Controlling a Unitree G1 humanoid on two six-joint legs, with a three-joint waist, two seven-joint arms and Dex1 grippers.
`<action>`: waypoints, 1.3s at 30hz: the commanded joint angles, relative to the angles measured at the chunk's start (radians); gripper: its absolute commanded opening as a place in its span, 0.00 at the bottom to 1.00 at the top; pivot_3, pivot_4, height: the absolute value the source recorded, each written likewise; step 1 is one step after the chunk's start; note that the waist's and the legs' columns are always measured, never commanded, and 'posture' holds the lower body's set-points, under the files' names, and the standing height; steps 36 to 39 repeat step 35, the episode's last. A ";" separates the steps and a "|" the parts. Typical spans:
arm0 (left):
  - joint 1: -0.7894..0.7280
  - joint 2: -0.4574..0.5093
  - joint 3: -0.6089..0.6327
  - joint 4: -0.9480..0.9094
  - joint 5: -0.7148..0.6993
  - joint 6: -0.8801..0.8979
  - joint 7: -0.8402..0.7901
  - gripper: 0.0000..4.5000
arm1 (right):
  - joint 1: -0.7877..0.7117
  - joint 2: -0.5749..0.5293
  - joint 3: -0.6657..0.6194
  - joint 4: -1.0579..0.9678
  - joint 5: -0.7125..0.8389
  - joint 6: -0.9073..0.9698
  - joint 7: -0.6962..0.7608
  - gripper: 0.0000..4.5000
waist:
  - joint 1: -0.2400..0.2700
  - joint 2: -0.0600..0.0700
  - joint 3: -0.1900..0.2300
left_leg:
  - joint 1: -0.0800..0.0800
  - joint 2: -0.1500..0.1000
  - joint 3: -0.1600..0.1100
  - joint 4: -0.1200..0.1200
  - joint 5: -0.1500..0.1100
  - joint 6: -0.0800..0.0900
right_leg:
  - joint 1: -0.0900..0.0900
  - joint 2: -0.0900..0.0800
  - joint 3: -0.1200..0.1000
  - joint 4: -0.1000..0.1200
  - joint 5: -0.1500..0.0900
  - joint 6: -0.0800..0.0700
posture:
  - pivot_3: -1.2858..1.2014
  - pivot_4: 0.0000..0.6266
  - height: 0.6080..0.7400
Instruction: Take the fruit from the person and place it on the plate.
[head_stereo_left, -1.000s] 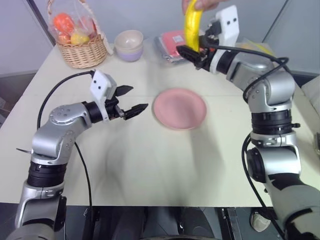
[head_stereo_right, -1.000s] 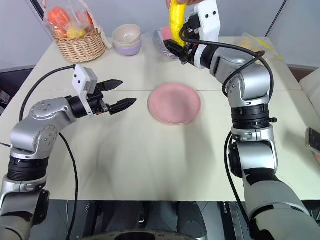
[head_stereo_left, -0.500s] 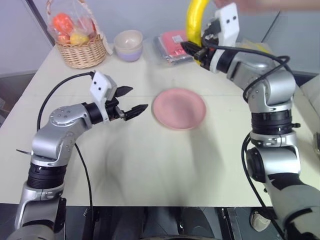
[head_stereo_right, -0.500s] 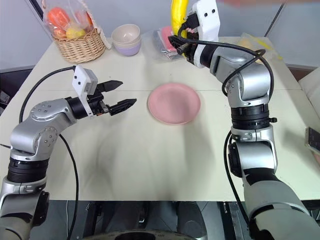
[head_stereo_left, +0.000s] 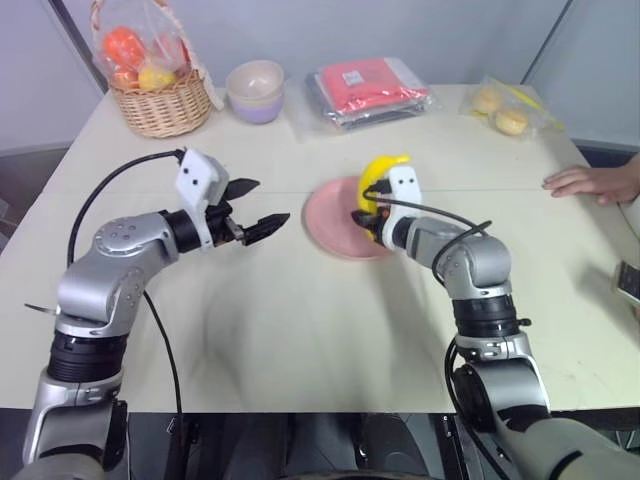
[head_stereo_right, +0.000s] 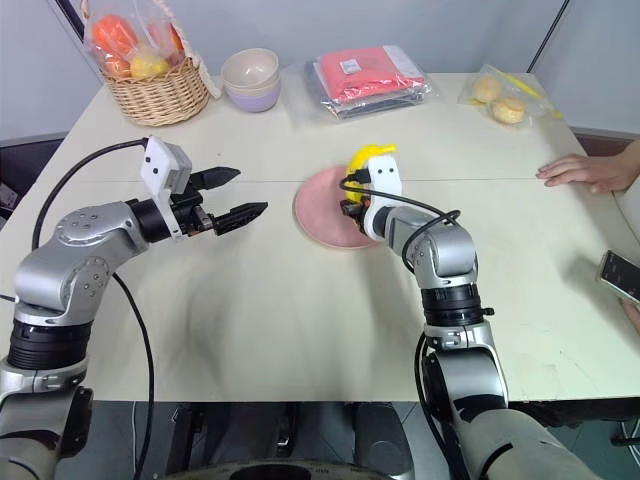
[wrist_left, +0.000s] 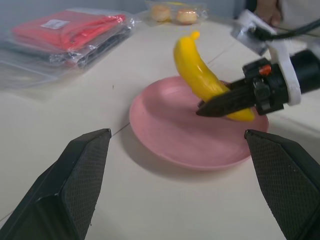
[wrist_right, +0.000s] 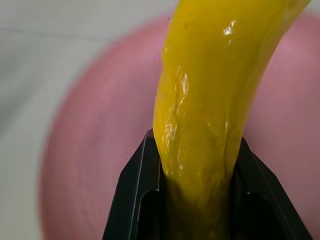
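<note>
Right end effector (wrist_left: 220, 102) clamped on banana (wrist_left: 200, 75) (over pink plate (wrist_left: 165, 135)), left end effector (head_stereo_left: 262, 205) spread, empty

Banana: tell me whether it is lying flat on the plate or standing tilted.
Tilted, not flat. The banana leans over the pink plate, stem end up, its lower end clamped by the right gripper.

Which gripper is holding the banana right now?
The right gripper, shut on the banana just over the pink plate. The left gripper is open and holds nothing, off to the plate's side.
</note>
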 joint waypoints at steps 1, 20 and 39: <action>-0.004 0.008 0.029 -0.042 -0.017 0.002 0.004 1.00 | 0.000 -0.002 -0.010 -0.077 -0.004 0.015 -0.012 0.17 | -0.005 0.000 0.000 | 0.000 0.000 0.000 0.000 0.000 0.000 | 0.000 0.000 0.000 0.000 0.000 0.000 | 0.52 0.24 1.00; -0.014 0.014 0.020 -0.045 -0.022 0.013 -0.019 1.00 | -0.040 -0.357 -0.137 -0.409 0.111 -0.008 0.280 0.97 | -0.004 0.000 0.000 | 0.000 0.000 0.000 0.000 0.000 0.001 | 0.000 0.000 0.000 -0.001 0.000 0.000 | 0.52 0.24 1.00; -0.018 0.035 0.022 -0.057 -0.069 0.042 -0.059 1.00 | 0.428 -0.667 -0.634 -0.716 0.356 -0.040 0.541 0.97 | 0.020 0.000 0.000 | 0.002 0.001 0.001 0.000 -0.005 0.008 | 0.005 0.001 0.000 -0.004 0.000 0.000 | 0.52 0.24 1.00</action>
